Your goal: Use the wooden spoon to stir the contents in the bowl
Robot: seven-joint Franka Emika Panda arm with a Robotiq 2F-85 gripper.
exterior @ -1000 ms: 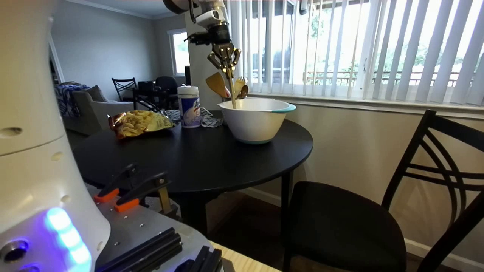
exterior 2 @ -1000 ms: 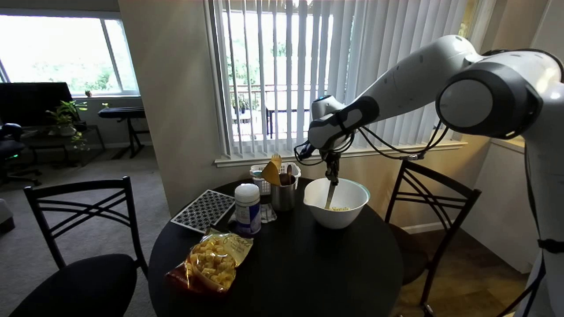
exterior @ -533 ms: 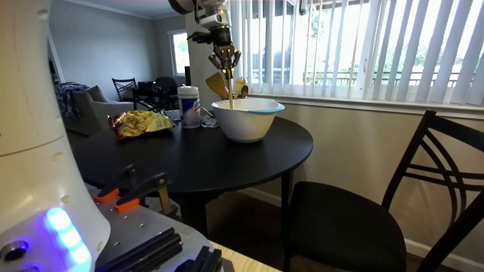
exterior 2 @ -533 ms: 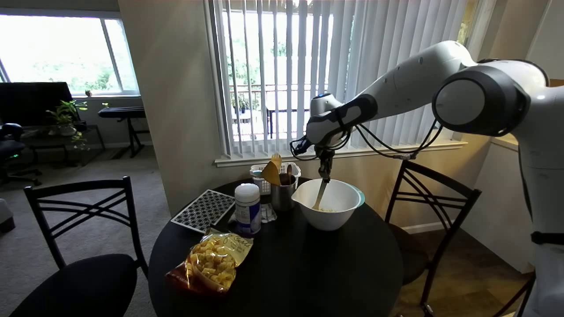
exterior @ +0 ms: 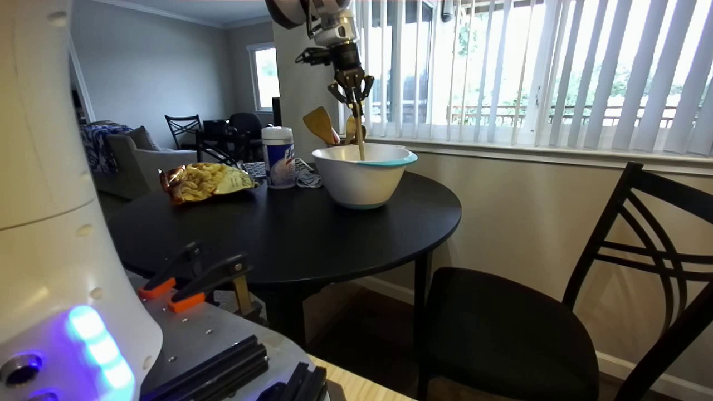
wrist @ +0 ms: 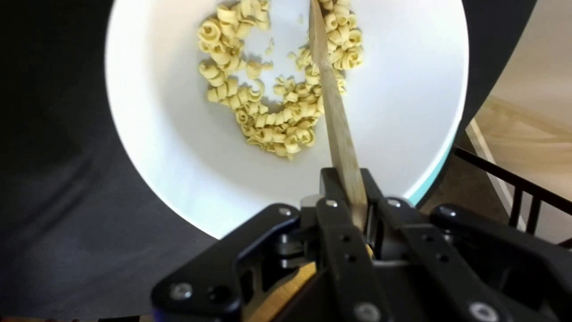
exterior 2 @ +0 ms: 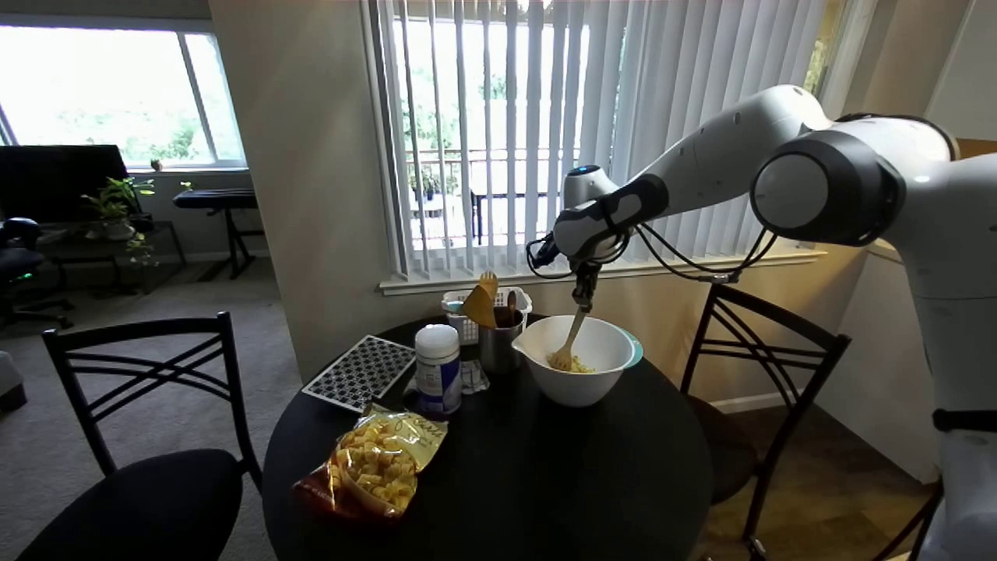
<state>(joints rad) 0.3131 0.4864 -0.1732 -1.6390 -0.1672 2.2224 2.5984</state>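
One hand [wrist: 351, 190], gripping one wooden spoon [wrist: 333, 107] by its handle. Spoon slants down into one white bowl [exterior 2: 572, 387], its head at the pasta [wrist: 277, 123], many pieces. On one dark tabletop [exterior 2: 576, 483], in an exterior view: one metal cup [exterior 2: 501, 352] just beside the bowl, holding at least three utensils [exterior 2: 479, 308], though they overlap and more may be hidden; one white basket [exterior 2: 469, 335] behind; one canister [exterior 2: 438, 374]; one bag [exterior 2: 378, 460], yellow pieces inside; one patterned mat [exterior 2: 358, 372]. Two black chairs [exterior 2: 136, 499] stand by the tabletop.
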